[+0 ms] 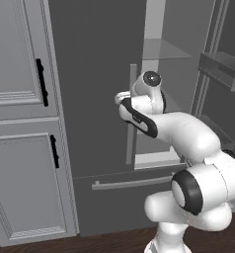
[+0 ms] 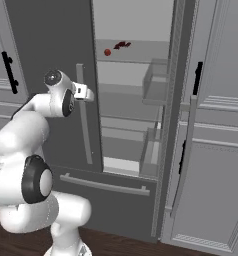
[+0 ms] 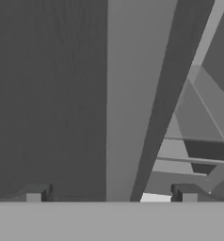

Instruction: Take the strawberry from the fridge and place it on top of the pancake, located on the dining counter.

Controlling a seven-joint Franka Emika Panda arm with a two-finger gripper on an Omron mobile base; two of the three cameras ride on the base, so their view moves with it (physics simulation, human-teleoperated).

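On an upper shelf of the open fridge (image 2: 51,30) lies the strawberry (image 2: 107,52), while the gripper (image 3: 111,193) hangs by the left door's handle (image 2: 84,115), jaws spread wide.

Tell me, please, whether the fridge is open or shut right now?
Open: the fridge has its right door swung aside, baring pale shelves where the strawberry sits.
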